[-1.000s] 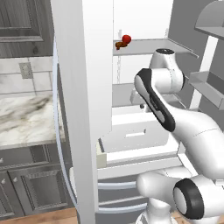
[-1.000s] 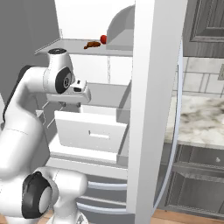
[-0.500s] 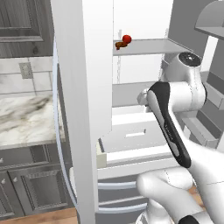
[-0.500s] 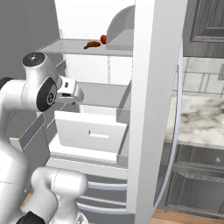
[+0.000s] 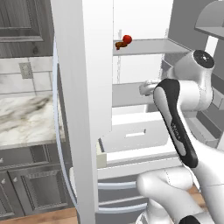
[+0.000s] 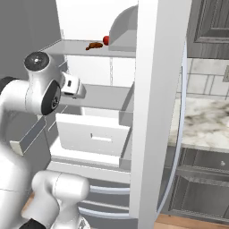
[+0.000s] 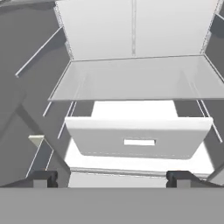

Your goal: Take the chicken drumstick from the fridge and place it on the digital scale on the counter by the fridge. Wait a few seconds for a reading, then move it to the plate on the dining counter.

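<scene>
A white arm (image 5: 192,87) with rounded, smooth links is seen. A long black panel runs along one link, and dark round caps are set on the joints.

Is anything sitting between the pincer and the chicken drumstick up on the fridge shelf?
Nothing loose. In the right base view the open pincer sits one level below the chicken drumstick; just the shelf carrying the drumstick lies between them. A red fruit sits beside the drumstick.

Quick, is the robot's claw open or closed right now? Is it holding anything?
Claw: open, with nothing between its fingertips. It faces the fridge shelves and drawer.
</scene>
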